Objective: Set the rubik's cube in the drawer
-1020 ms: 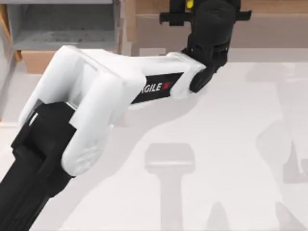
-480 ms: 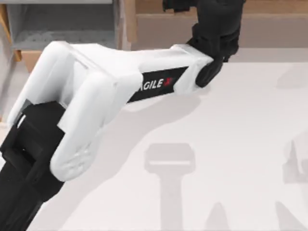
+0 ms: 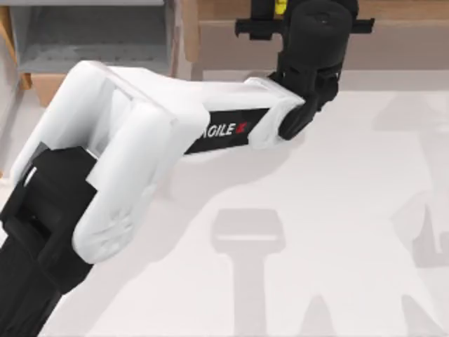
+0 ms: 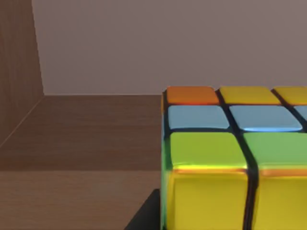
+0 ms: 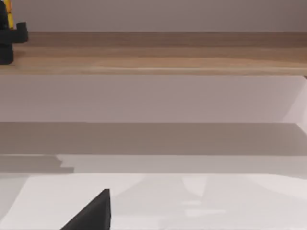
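My left gripper (image 3: 284, 17) reaches over the long brown shelf (image 3: 393, 42) at the back of the table and is shut on the rubik's cube (image 3: 279, 5), of which a yellow sliver peeks out at the top view's upper edge. The left wrist view has the cube (image 4: 225, 163) very close, with yellow, green, blue and orange tiles, just above the shelf board (image 4: 86, 129). The drawer (image 3: 91, 35) stands at the back left with its grey inside showing, well left of the cube. A dark part of my right gripper (image 5: 91, 213) shows low over the white table.
The shelf (image 5: 158, 52) runs across the back, with its side wall (image 4: 17, 72) close to the cube. The left arm's white link (image 3: 140, 133) crosses the table's left half. The white tabletop (image 3: 337, 210) spreads in front of the shelf.
Half a second ago the left gripper had pushed farther back, taking the cube out of the top view. It has now drawn back toward the table, and the yellow sliver shows again.
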`<state>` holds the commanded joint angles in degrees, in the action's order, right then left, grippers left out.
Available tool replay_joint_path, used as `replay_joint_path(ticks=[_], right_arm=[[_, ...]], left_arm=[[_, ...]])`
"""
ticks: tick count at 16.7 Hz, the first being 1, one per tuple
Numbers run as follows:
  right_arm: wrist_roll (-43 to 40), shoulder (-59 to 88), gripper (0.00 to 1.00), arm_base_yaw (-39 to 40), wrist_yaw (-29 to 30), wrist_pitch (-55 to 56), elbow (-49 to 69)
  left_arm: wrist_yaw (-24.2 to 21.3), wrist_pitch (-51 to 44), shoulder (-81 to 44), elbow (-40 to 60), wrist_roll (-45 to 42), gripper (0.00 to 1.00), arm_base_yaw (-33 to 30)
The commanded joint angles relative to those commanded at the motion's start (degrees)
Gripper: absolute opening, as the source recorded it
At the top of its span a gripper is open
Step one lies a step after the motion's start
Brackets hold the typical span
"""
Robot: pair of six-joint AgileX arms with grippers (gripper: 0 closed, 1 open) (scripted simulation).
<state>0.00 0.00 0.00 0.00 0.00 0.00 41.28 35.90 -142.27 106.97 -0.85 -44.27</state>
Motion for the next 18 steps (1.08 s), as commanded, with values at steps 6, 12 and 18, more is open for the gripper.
replay_joint_path(ticks=[6,12,18], right_arm=[[0.00,0.00,1.00,0.00,0.00,0.00,0.00],[0.00,0.00,1.00,0.00,0.00,0.00,0.00],[0.00,0.00,1.00,0.00,0.00,0.00,0.00]], left_arm=[[-1.38,-2.00,1.02,1.08,-1.21,0.00,-1.91],[-8.62,-15.68,4.40,3.85,-6.27,0.00,-7.24],[-18.29,-40.30,9.62,8.23,-12.96,0.00,-8.84]])
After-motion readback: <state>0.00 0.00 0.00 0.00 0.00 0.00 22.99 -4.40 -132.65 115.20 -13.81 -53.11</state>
